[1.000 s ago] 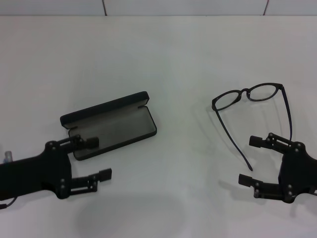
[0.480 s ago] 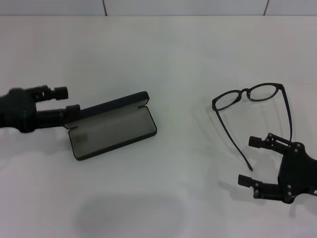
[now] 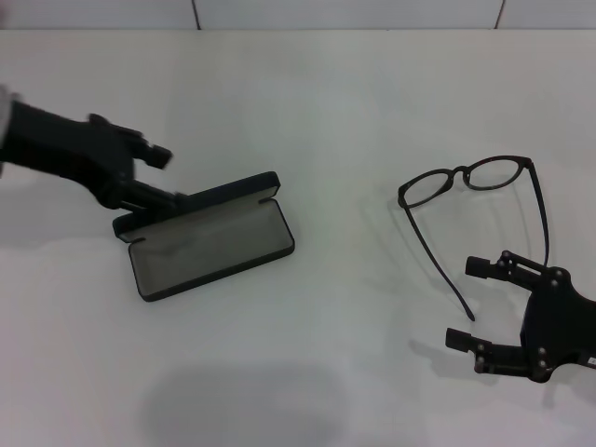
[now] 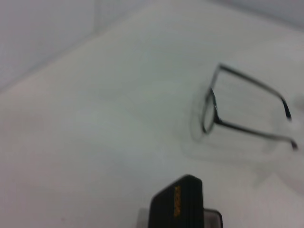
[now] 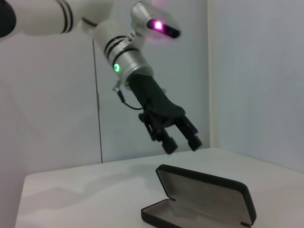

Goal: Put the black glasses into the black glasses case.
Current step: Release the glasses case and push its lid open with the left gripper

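Risk first: my left tool [image 3: 160,177] hangs in the upper left of the head frame, right at the raised lid of the black glasses case [image 3: 209,244], and from that view I cannot tell whether it touches the lid or clears it. The right wrist view shows its fingers spread, holding nothing, poised just above the lid's top edge. If I press down or sweep sideways from here, I judge the lid could fold shut or the light case could skid across the white bench [image 3: 335,102], and either would spoil the open tray I need. The case lies left of centre, grey lining up, lid standing along its far edge. The black glasses [image 3: 470,200] lie well apart from it at centre right, lenses toward the top of the frame, both temple arms unfolded and trailing toward the bottom. Second worry: those long arms look wider than the tray as they sit, so I judge they must be folded or they will foul the rim. A pinch on the thin frame could also slip or flick it away. My right tool [image 3: 470,304] sits low at the lower right, fingers wide apart and empty, its tips just beside the end of the nearer temple arm, forearm running off the right edge. My left forearm comes in from the left edge, wrist angled down toward the case.
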